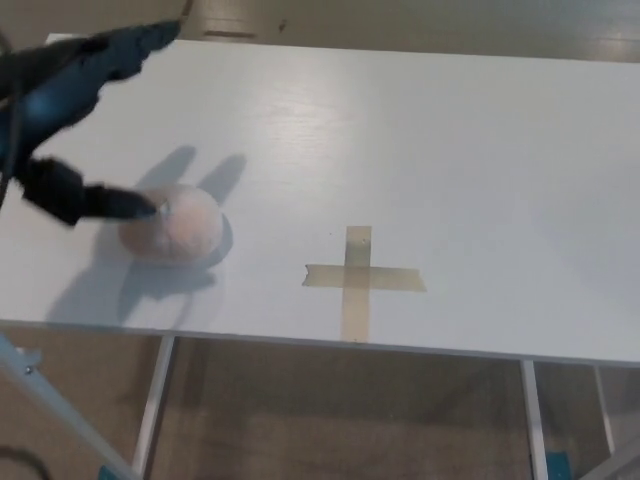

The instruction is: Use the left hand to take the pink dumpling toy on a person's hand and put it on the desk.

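I am lifting the left robot hand (75, 110), fingers spread and empty, straight up off the pink dumpling toy (173, 225) resting at the frame's left on the tabletop (450, 150), avoiding nudging it.

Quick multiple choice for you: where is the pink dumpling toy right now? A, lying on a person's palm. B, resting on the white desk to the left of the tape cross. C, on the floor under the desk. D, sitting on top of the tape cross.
B: the pink dumpling toy sits on the white desk, left of the tape cross, with the left hand open above it and no person in view.
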{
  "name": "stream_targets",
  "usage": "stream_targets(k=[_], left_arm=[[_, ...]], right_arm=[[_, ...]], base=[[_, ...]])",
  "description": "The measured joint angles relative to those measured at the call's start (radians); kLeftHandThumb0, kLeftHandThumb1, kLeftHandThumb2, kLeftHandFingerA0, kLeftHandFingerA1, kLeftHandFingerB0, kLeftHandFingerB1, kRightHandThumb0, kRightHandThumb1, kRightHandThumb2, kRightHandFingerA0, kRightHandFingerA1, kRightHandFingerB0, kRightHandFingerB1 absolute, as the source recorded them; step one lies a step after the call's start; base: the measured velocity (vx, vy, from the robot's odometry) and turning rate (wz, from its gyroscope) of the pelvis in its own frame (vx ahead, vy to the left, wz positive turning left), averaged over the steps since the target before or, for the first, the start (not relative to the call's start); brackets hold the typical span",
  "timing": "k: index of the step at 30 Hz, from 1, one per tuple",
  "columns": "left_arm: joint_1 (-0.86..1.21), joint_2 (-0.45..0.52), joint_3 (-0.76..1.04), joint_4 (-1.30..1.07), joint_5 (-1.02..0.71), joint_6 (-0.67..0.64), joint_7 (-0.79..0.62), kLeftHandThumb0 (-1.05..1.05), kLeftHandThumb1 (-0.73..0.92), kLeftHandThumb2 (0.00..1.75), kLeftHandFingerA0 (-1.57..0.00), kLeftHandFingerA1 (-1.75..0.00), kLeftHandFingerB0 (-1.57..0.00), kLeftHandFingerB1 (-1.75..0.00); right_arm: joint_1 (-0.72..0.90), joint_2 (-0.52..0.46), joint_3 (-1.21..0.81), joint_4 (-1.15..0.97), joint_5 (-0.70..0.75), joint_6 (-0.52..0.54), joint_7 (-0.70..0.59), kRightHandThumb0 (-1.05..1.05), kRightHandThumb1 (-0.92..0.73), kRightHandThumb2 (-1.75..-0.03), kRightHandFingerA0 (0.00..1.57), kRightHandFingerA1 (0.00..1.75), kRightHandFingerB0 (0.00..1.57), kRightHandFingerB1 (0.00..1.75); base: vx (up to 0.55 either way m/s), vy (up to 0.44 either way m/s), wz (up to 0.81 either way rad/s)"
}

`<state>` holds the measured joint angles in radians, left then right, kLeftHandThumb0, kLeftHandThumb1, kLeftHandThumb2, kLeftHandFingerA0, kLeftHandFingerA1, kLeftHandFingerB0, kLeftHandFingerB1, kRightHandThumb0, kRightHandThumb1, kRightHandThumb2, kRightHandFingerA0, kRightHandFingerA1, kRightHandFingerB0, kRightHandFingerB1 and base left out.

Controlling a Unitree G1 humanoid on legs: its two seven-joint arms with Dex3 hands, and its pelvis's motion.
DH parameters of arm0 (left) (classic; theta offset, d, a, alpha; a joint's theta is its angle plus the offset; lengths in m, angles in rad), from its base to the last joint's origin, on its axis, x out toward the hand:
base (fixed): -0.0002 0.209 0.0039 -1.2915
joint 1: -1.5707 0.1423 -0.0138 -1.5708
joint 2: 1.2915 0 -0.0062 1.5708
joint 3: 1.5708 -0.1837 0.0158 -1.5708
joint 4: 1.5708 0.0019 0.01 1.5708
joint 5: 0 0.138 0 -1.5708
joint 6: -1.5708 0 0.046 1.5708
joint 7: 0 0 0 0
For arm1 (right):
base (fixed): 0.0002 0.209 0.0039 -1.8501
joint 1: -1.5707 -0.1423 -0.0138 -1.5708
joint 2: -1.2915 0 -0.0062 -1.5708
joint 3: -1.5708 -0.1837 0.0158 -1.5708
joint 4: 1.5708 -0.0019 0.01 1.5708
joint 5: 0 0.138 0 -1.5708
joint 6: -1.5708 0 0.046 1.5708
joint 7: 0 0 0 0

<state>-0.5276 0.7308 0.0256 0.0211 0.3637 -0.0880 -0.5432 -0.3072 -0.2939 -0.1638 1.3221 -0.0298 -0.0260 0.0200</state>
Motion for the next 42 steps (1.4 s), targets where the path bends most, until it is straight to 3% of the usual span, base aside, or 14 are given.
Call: stream_targets(k=[3, 5, 16, 29, 30, 33, 34, 36, 37, 41, 42], left_arm=[[0.112, -0.009, 0.06, -0.093, -0.037, -0.012, -0.002, -0.57, 0.43, 0.54, -0.08, -0.24, -0.17, -0.28], [0.241, -0.031, 0.123, -0.189, -0.077, -0.027, -0.003, -0.33, 0.46, 0.54, -0.52, -0.4, -0.49, -0.37], [0.71, -0.182, 0.239, -0.396, -0.185, -0.11, -0.004, -0.3, 0.49, 0.54, -0.76, -0.48, -0.68, -0.43], [1.196, -0.293, 0.296, -0.292, -0.26, -0.285, -0.002, -0.33, 0.5, 0.54, -0.72, -0.45, -0.64, -0.42], [1.211, -0.298, 0.296, -0.242, -0.26, -0.306, 0.003, -0.36, 0.53, 0.56, -0.63, -0.42, -0.55, -0.39], [1.205, -0.303, 0.287, -0.157, -0.244, -0.322, 0.023, -0.38, 0.55, 0.56, -0.57, -0.4, -0.49, -0.37], [1.183, -0.302, 0.271, -0.1, -0.222, -0.318, 0.041, -0.43, 0.6, 0.59, -0.44, -0.36, -0.38, -0.33], [1.146, -0.298, 0.247, -0.025, -0.191, -0.307, 0.064, -0.46, 0.62, 0.59, -0.39, -0.34, -0.33, -0.32], [1.116, -0.29, 0.225, 0.021, -0.171, -0.295, 0.075, -0.59, 0.56, 0.79, -0.3, -0.44, -0.23, -0.4], [1.03, -0.271, 0.166, 0.149, -0.125, -0.26, 0.095, -0.61, 0.58, 0.82, -0.28, -0.44, -0.2, -0.4], [1.001, -0.267, 0.147, 0.192, -0.111, -0.249, 0.1, -0.69, 0.66, 0.9, -0.25, -0.44, -0.16, -0.4]], right_arm=[[0.0, 0.0, 0.0, 0.0, 0.0, -0.001, 0.0, -0.21, -0.66, -0.6, 0.62, 0.45, 0.57, 0.44], [0.0, 0.001, 0.0, 0.0, 0.0, -0.003, -0.001, -0.2, -0.66, -0.6, 0.63, 0.45, 0.58, 0.44], [0.016, 0.002, 0.002, 0.003, 0.0, -0.006, -0.007, -0.2, -0.66, -0.59, 0.64, 0.45, 0.58, 0.44], [0.105, 0.005, 0.027, 0.006, -0.004, -0.007, -0.013, -0.21, -0.66, -0.59, 0.65, 0.46, 0.57, 0.44], [0.118, 0.006, 0.031, 0.006, -0.006, -0.009, -0.013, -0.22, -0.66, -0.59, 0.67, 0.46, 0.58, 0.44], [0.137, 0.006, 0.036, 0.007, -0.008, -0.01, -0.015, -0.23, -0.66, -0.59, 0.67, 0.46, 0.58, 0.44], [0.144, 0.006, 0.04, 0.008, -0.01, -0.011, -0.015, -0.23, -0.66, -0.59, 0.67, 0.46, 0.58, 0.44], [0.15, 0.007, 0.043, 0.008, -0.011, -0.011, -0.016, -0.23, -0.66, -0.59, 0.66, 0.46, 0.57, 0.44], [0.153, 0.007, 0.044, 0.008, -0.012, -0.012, -0.016, -0.23, -0.66, -0.59, 0.65, 0.46, 0.56, 0.43], [0.162, 0.01, 0.045, 0.008, -0.012, -0.014, -0.016, -0.23, -0.66, -0.6, 0.65, 0.46, 0.56, 0.44], [0.164, 0.01, 0.045, 0.007, -0.012, -0.014, -0.016, -0.23, -0.67, -0.6, 0.64, 0.45, 0.56, 0.44]], base=[[0.0, 0.0, 0.0], [0.0, 0.0, 0.0], [0.0, 0.0, 0.0], [0.0, 0.0, 0.0], [0.0, 0.0, 0.0], [0.0, 0.0, 0.0], [0.0, 0.0, 0.0], [0.0, 0.0, 0.0], [0.0, 0.0, 0.0], [0.0, 0.0, 0.0], [0.0, 0.0, 0.0]])
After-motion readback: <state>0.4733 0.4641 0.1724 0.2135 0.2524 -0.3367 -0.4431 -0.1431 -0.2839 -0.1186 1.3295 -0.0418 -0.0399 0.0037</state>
